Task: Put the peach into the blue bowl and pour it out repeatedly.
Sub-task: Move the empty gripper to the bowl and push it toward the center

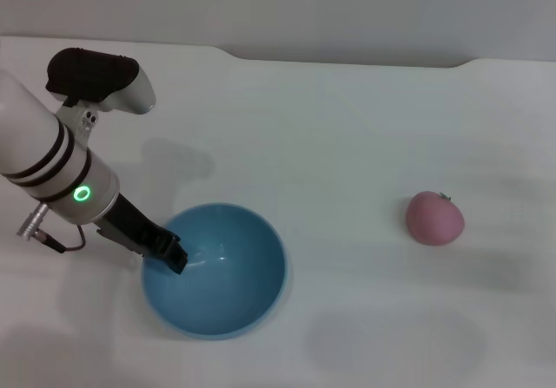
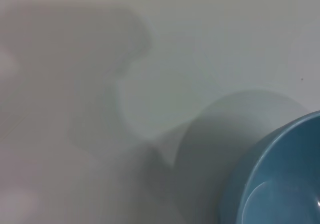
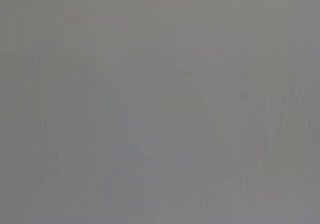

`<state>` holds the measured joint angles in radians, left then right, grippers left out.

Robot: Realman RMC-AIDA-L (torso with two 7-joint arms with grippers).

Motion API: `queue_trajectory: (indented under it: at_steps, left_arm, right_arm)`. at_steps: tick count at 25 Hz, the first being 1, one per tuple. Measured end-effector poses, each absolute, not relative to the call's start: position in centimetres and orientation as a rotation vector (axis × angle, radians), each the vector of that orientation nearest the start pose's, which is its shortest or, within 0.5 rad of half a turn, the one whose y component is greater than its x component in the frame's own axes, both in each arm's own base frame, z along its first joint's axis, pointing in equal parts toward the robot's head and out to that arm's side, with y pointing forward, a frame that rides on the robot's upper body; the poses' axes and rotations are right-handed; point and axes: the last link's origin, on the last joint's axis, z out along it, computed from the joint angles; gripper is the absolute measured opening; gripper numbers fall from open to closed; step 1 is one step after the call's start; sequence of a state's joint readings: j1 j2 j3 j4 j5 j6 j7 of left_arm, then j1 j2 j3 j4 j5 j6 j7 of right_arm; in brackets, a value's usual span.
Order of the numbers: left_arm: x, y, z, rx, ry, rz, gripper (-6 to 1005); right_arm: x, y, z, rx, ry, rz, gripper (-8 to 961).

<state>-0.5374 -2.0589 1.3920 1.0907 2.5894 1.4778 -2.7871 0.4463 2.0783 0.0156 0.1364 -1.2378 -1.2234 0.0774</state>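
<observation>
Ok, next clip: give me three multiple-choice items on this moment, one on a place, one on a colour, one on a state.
1. Where is the peach?
A. in the bowl
B. on the table, to the robot's right of the bowl
C. in a gripper

2. What colour is the bowl?
A. light blue
B. red
C. green

3. The left gripper is:
A. far from the bowl
B. at the bowl's rim
C. holding the peach

Answers: 1 B, the fruit lies alone on the table. 2 A, the glossy bowl is blue. 3 B, its tip sits on the bowl's left rim.
</observation>
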Motion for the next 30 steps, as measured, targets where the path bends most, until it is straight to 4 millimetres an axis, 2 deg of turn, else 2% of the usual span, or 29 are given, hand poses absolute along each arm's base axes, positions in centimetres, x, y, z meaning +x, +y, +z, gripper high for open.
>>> queue_trajectory:
  at_steps: [3,16,19,21,22,23,26,30]
  left_arm:
    - [-25.6,33.2,-2.1,-2.340,-1.501,0.564,384]
    - [-25.4,33.3,-2.1,-2.348,-1.491,0.568,85]
    - [-25.4,33.4,-2.0,-2.347,-1.489,0.558,-1]
    - [-25.4,33.5,-1.9,-2.344,-1.490,0.549,-1]
    - [-25.3,33.6,-1.8,-2.342,-1.490,0.538,-1]
    - [-25.3,33.6,-1.8,-2.342,-1.490,0.538,-1]
    - [-25.3,34.0,-1.4,-2.325,-1.499,0.501,-1]
    - [-25.2,34.7,-0.8,-2.299,-1.506,0.432,-2]
  right_arm:
    - [35.9,31.3,-0.2,-1.416,0.626,0.604,484]
    - [35.5,32.0,0.0,-1.404,0.650,0.653,475]
    - [34.5,33.5,0.4,-1.413,0.717,0.783,473]
    - [33.8,34.8,0.8,-1.442,0.782,0.879,472]
    - [33.2,36.5,1.5,-1.480,0.899,0.991,471]
    - [33.2,36.5,1.5,-1.480,0.899,0.991,470]
    - [32.5,38.3,2.4,-1.574,1.099,1.085,468]
    - [31.5,39.8,3.8,-1.740,1.281,1.035,465]
